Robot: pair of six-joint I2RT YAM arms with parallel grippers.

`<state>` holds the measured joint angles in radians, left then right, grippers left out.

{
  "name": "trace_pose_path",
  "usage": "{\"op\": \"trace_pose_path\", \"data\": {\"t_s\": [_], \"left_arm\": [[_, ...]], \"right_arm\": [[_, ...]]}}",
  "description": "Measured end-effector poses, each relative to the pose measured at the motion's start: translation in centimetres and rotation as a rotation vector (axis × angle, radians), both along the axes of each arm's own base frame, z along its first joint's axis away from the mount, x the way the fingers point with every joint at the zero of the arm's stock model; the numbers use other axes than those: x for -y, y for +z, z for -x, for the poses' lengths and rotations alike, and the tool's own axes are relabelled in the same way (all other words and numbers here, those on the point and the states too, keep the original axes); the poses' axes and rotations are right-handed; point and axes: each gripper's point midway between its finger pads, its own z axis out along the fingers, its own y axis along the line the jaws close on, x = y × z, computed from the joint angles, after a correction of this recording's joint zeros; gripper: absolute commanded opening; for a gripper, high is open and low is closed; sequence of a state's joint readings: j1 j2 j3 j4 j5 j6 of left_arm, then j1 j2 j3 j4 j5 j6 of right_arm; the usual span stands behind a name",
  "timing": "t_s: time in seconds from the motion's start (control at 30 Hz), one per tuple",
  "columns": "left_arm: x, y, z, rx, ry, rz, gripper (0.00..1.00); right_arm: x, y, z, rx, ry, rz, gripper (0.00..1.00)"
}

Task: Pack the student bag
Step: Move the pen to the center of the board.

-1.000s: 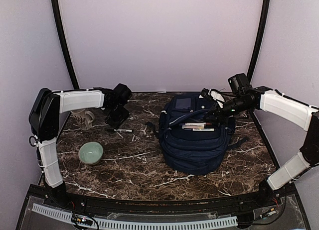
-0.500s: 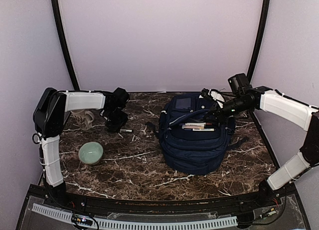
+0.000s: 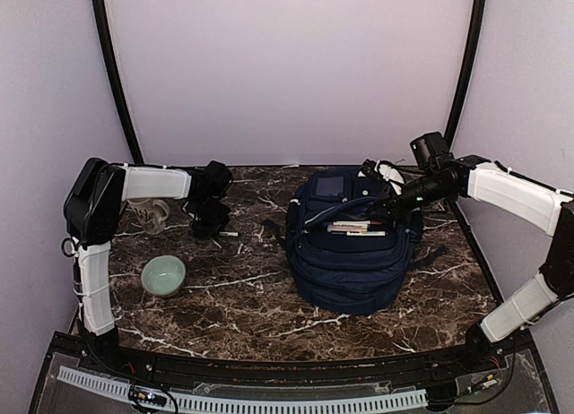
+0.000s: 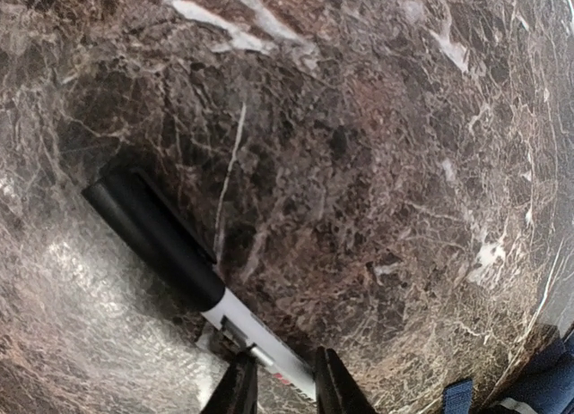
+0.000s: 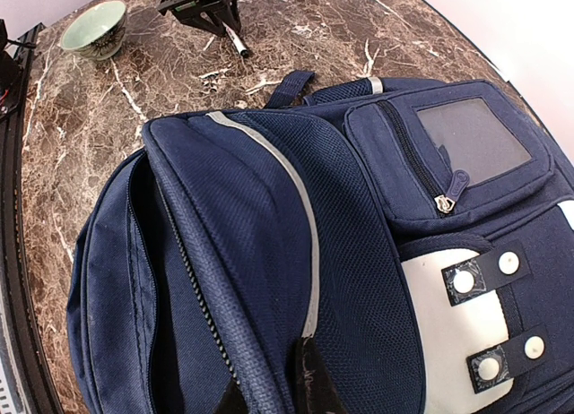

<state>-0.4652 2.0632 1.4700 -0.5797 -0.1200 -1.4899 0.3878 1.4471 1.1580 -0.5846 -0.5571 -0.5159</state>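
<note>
The left gripper (image 4: 282,380) had its jaws set narrowly apart, one on each side of the white barrel of a marker (image 4: 179,262) that lay flat on the bench (image 4: 377,145). The wrist view did not show whether they already pressed on it. Straddling the barrel crosswise, just past the black cap, looked like a way to lift the marker level and stop it rolling off.

The right gripper (image 5: 269,392) had its jaws closed on the zip edge of a flap of the student bag (image 5: 296,190). Pinched there and drawn up and back, the flap left the compartment beneath it gaping. That seemed to be the point of the hold: one arm props the mouth open so the other can drop things in.

From above, the bag lay on its back at the right-centre of the bench, its top toward the far wall. A few pale, long items (image 3: 354,227) showed in the opening. The marker lay well apart from it to the left, so it would need carrying across. A mug (image 3: 151,214) stood just beside the left arm, and a green bowl (image 3: 163,275) sat nearer the arm bases.
</note>
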Motion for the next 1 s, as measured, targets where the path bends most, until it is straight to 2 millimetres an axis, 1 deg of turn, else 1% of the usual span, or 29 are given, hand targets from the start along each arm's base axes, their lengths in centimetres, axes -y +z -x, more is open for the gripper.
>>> {"op": "trace_pose_path", "data": {"t_s": [0.07,0.17,0.3,0.4,0.53,0.67,0.77,0.83,0.93,1.0], "left_arm": [[0.1,0.0,-0.2,0.003,-0.005,0.011,0.19],[0.3,-0.1,-0.5,0.007,-0.011,0.026,0.09],[0.8,0.0,-1.2,0.028,-0.033,0.056,0.00],[1.1,0.0,-1.3,0.032,-0.061,0.063,0.00],[1.9,0.1,-1.6,0.034,-0.147,0.077,0.00],[3.3,0.1,-1.0,0.033,-0.306,0.077,0.00],[4.8,0.2,0.3,0.027,-0.461,0.046,0.00],[6.1,0.4,2.1,0.019,-0.598,0.008,0.00],[8.3,0.7,6.2,-0.015,-0.819,-0.048,0.00],[9.2,0.5,8.7,-0.047,-0.939,-0.077,0.00]], "right_arm": [[0.0,0.0,0.0,0.000,0.000,0.000,0.00],[0.0,0.0,0.0,0.001,0.001,0.001,0.00],[0.0,0.0,0.0,0.001,0.002,0.001,0.00],[0.0,0.0,0.0,0.001,0.002,0.001,0.00],[0.0,0.0,0.0,0.001,0.002,0.001,0.00],[0.0,0.0,0.0,0.002,0.002,0.001,0.00],[0.0,0.0,0.0,0.002,0.002,0.001,0.00],[0.0,0.0,0.0,0.001,0.002,0.002,0.00],[0.0,0.0,0.0,0.001,0.002,0.001,0.00],[0.0,-0.1,0.0,0.000,0.002,0.002,0.00]]}}
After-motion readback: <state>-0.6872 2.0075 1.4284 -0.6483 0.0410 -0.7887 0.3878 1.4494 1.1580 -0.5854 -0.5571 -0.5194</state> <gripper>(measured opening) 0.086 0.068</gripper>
